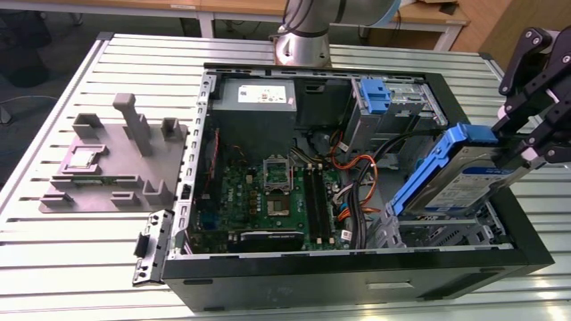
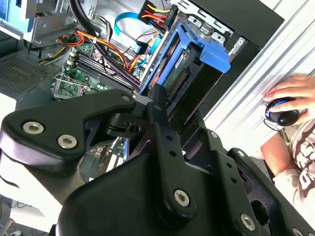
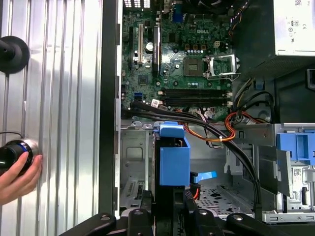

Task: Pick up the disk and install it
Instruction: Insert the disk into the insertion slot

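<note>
My gripper [image 1: 526,150] pinches the disk [image 1: 464,180] (blue frame and all) — tilted on edge over the drive bay [image 1: 446,234] of the open computer case [image 1: 357,281].

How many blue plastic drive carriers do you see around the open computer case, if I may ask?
2: one around the silver hard drive held tilted by the end effector; one bare blue bracket in the case's far bay. Others may be hidden.
</note>
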`<state>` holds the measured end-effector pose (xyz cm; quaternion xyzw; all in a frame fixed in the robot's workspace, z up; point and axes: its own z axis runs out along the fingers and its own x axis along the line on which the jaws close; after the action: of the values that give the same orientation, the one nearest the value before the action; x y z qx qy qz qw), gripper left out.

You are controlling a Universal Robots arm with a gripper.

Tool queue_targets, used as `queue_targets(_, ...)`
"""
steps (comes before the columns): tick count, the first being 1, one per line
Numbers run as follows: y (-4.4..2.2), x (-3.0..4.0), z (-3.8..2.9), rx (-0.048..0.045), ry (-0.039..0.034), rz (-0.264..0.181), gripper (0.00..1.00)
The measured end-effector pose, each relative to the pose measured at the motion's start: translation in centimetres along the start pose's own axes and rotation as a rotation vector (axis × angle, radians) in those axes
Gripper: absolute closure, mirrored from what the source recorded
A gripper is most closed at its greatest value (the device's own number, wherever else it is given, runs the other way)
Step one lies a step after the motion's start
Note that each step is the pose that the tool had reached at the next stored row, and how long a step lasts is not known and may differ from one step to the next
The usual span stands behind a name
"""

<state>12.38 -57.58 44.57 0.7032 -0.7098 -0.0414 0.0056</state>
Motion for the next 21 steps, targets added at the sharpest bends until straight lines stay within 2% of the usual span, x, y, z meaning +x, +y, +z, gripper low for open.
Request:
queue_targets(4,0.00,0.00,0.03,0.0000,0.0002,0.000,0.65)
queue_targets(10,-0.04,0.04,0.69,-0.0001,0.0000,0.000,0.65)
queue_targets(16,-0.05,0.04,0.75,0.0000,-0.0001,0.000,0.65)
queue_targets(21,-0.11,0.08,1.61,-0.0001,0.0000,0.000,0.65)
